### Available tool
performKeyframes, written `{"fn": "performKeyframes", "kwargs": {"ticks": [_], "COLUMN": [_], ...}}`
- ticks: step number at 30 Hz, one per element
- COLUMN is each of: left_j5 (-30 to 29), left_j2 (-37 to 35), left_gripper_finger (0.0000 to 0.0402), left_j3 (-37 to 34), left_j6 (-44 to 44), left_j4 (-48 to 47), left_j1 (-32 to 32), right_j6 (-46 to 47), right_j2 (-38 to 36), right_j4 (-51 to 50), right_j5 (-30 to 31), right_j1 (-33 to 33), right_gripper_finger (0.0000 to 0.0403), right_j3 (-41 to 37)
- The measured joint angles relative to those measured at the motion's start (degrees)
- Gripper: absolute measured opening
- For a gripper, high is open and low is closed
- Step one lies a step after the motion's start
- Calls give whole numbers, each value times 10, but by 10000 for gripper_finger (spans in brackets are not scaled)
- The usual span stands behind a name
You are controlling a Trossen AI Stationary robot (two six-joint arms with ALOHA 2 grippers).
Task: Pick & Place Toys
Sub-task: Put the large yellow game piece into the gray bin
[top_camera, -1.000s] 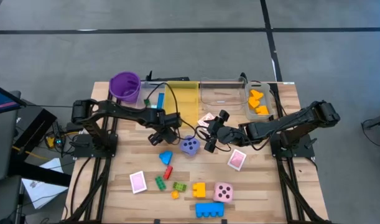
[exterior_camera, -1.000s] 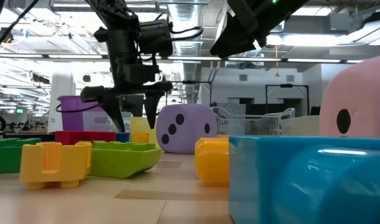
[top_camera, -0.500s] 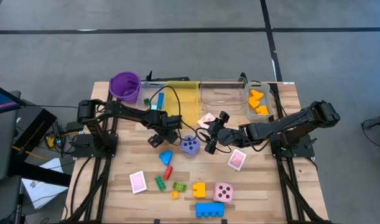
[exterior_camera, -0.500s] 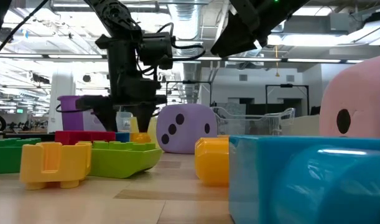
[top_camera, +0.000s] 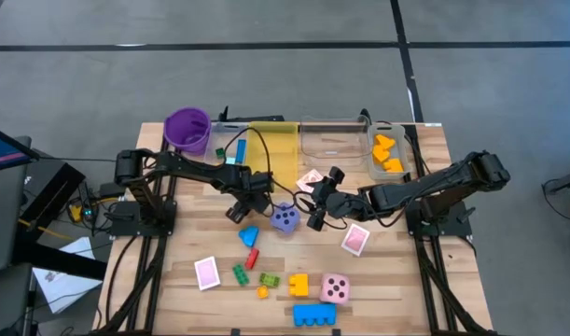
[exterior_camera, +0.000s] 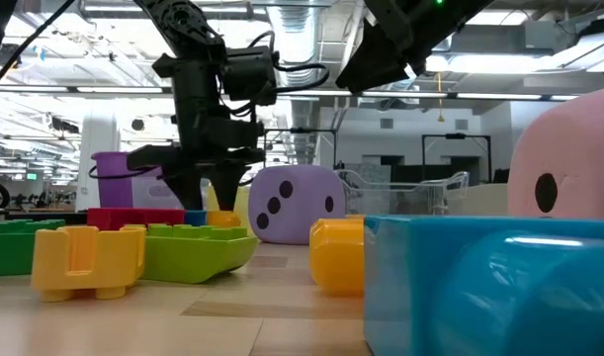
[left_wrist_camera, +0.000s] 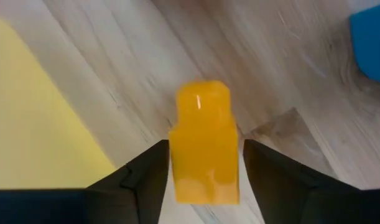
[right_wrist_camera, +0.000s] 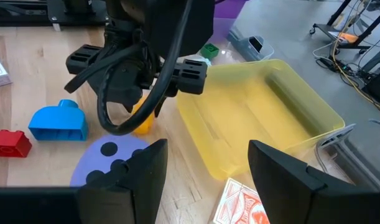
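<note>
A small yellow brick (left_wrist_camera: pixel 203 148) lies on the table beside the yellow bin (top_camera: pixel 273 149). My left gripper (top_camera: pixel 240 207) points down over it, closing on it; the low view shows this gripper (exterior_camera: pixel 209 194) left of the purple die (exterior_camera: pixel 294 205). My right gripper (top_camera: pixel 318 213) hovers open above the table just right of the purple die (top_camera: pixel 285 219), nothing between its fingers. More toys lie nearer: a blue brick (top_camera: pixel 248 236), a red brick (top_camera: pixel 252 258), a pink die (top_camera: pixel 334 288) and pink-backed cards (top_camera: pixel 206 273). My left gripper is closing on two opposite sides of the yellow brick with its two fingers. The fingers come from above, pointing steeply down. The brick lies with its side on the table, its stud (left_wrist_camera: pixel 203 99) sticking out beyond the fingertips.
A purple cup (top_camera: pixel 187 129), a clear bin (top_camera: pixel 336 140) and a small bin with orange pieces (top_camera: pixel 387 152) line the far edge. Green bricks (top_camera: pixel 240 273), a yellow brick (top_camera: pixel 298 285) and a large blue brick (top_camera: pixel 313 315) lie near the front. A card (top_camera: pixel 355 239) lies under the right arm.
My left gripper has sunk a little toward the table, rolled about its own axis, and its fingers are closing in from a wide gap onto the yellow brick. The brick has stayed where it was.
</note>
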Motion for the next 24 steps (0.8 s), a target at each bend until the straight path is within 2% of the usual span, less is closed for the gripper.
{"fn": "performKeyframes", "kwargs": {"ticks": [9, 16, 21, 24], "left_j5": [0, -34, -80, -130], "left_j2": [0, -44, -132, -190], "left_gripper_finger": [113, 113, 113, 113], "left_j3": [0, 0, 0, 0], "left_j6": [-69, -72, -78, -110], "left_j4": [62, 53, 57, 53], "left_j1": [0, -5, -8, -5], "right_j6": [12, 13, 13, 13], "right_j2": [0, 0, 0, 0], "right_j4": [-3, -3, -2, -2], "right_j5": [0, 0, 0, 0], "right_j1": [0, 0, 0, 0], "right_gripper_finger": [217, 217, 217, 217], "right_j3": [0, 0, 0, 0]}}
